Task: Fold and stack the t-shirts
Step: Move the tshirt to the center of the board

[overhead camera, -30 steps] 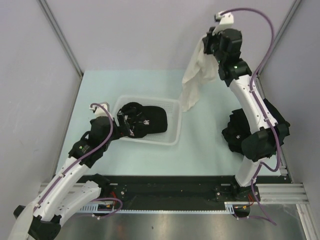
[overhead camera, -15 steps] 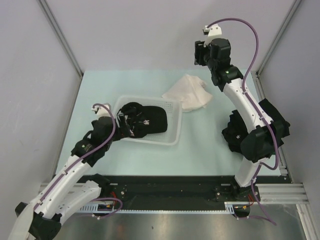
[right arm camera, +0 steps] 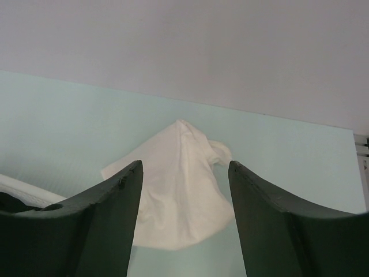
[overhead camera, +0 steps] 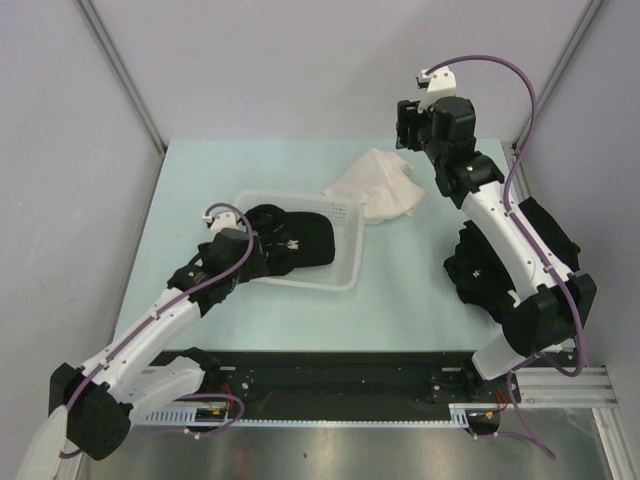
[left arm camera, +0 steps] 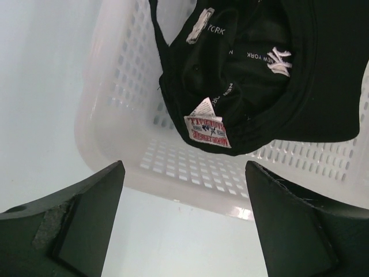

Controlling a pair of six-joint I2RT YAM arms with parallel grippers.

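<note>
A cream-white t-shirt (overhead camera: 378, 187) lies crumpled on the table just past the basket's far right corner. In the right wrist view the t-shirt (right arm camera: 179, 190) shows below and between the fingers. My right gripper (overhead camera: 408, 120) (right arm camera: 184, 167) hangs above it, open and holding nothing. A black cap with white print and an inside label fills the white mesh basket (overhead camera: 345, 272). My left gripper (overhead camera: 252, 252) (left arm camera: 184, 173) hovers open over the basket's near left wall, just short of the black cap. A black t-shirt pile (overhead camera: 478, 265) sits at the right, partly hidden by the right arm.
The basket rim (left arm camera: 190, 193) lies right under the left fingers, and its edge (right arm camera: 23, 187) shows at the left of the right wrist view. Pale green table (overhead camera: 200, 180) spreads around it. Grey walls close the back and sides.
My right gripper opened and let go of the cream t-shirt, which fell from hanging into a heap on the table. My left gripper moved down, closer to the black cap in the basket.
</note>
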